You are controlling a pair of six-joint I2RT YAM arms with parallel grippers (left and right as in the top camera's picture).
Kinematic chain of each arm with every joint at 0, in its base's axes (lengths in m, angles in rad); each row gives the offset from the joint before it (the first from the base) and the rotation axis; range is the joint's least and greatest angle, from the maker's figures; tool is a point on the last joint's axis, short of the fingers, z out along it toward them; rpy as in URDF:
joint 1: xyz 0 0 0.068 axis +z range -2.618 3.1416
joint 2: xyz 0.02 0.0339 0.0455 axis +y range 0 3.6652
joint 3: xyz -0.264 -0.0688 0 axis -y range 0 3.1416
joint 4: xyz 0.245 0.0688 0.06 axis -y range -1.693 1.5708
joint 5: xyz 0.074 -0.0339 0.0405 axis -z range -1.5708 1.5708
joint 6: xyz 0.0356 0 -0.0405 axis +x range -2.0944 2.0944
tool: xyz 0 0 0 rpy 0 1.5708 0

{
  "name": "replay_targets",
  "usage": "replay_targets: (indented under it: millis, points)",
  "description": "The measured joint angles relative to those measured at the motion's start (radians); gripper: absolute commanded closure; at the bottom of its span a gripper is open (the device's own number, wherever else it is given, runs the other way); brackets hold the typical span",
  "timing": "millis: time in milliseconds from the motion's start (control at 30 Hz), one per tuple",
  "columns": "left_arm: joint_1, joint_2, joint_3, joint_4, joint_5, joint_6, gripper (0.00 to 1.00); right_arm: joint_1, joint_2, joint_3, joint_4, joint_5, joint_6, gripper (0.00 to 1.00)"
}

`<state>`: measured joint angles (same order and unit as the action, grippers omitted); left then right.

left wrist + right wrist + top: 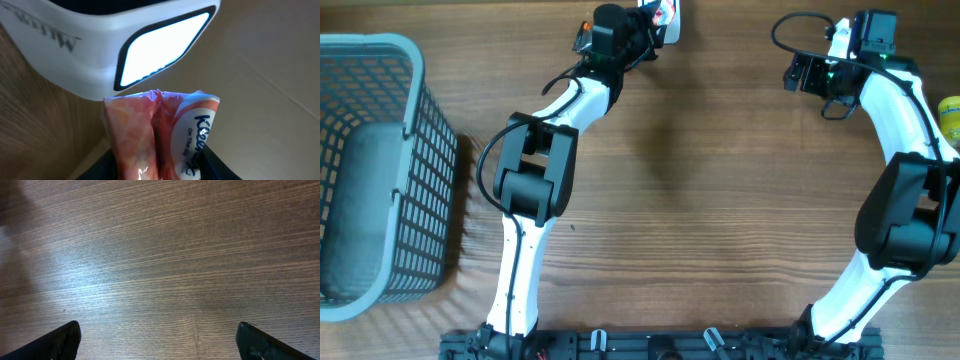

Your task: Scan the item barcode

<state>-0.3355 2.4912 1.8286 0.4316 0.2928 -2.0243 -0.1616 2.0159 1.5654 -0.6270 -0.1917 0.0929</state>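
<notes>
Brown wood-grain table (720, 200) filled the overhead view, with a grey basket (425, 170) along its left edge. At top centre, the left gripper (160, 167) clamped a pink tissue pack (165, 130) close to a white scanner (95, 55). At upper right, the right gripper (160, 340) hung wide open over bare wood.

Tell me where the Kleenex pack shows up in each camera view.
Overhead: Kleenex pack at the top edge, just right of centre, at the tip of the left gripper.
Left wrist: bottom centre, right under the white scanner.
Right wrist: not in it.
Shared landmark: the wooden table, visible in all three views.
</notes>
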Motion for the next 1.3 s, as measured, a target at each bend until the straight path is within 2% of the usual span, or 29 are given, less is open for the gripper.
replay_targets:
  millis: [67, 200, 533, 600, 667, 767, 900, 1000, 1067, 1200, 1300]
  points:
    - [0.000, 0.000, 0.000, 0.002, 0.000, 0.000, 0.62, 0.000, 0.002, 0.000, 0.000, 0.000, 0.000, 0.00]
    - [0.000, 0.000, 0.000, 0.003, -0.009, 0.000, 0.68, 0.000, 0.005, 0.000, 0.000, 0.000, 0.000, 0.00]
    - [0.002, 0.000, 0.000, 0.003, -0.038, 0.000, 0.68, 0.002, 0.010, 0.000, 0.000, 0.000, 0.000, 0.00]
    - [0.002, 0.000, 0.000, 0.007, -0.042, 0.000, 0.75, 0.006, 0.010, 0.000, 0.000, 0.000, 0.000, 0.00]
    - [0.002, 0.000, 0.000, 0.051, -0.041, 0.000, 0.75, 0.010, 0.010, 0.000, 0.000, 0.000, 0.000, 0.00]
    - [0.002, 0.004, 0.000, 0.230, -0.037, 0.001, 0.69, 0.011, 0.010, 0.000, 0.000, 0.000, 0.000, 0.00]
    - [0.000, 0.003, 0.005, 0.332, 0.020, 0.019, 0.69, 0.011, 0.010, 0.000, 0.000, 0.000, -0.002, 0.00]
    - [-0.011, 0.003, 0.005, 0.350, 0.104, 0.076, 0.69, 0.011, 0.010, 0.000, -0.008, 0.000, -0.012, 0.00]
    - [-0.021, 0.003, 0.005, 0.358, 0.164, 0.144, 0.77, 0.011, 0.010, 0.000, -0.015, -0.003, -0.013, 0.00]
    - [-0.047, 0.003, 0.005, 0.335, 0.278, 0.341, 0.80, 0.010, 0.010, 0.000, -0.024, -0.009, -0.016, 0.00]
    - [-0.077, -0.005, 0.006, 0.219, 0.354, 0.531, 0.76, 0.008, 0.010, 0.004, -0.065, -0.011, -0.021, 0.00]
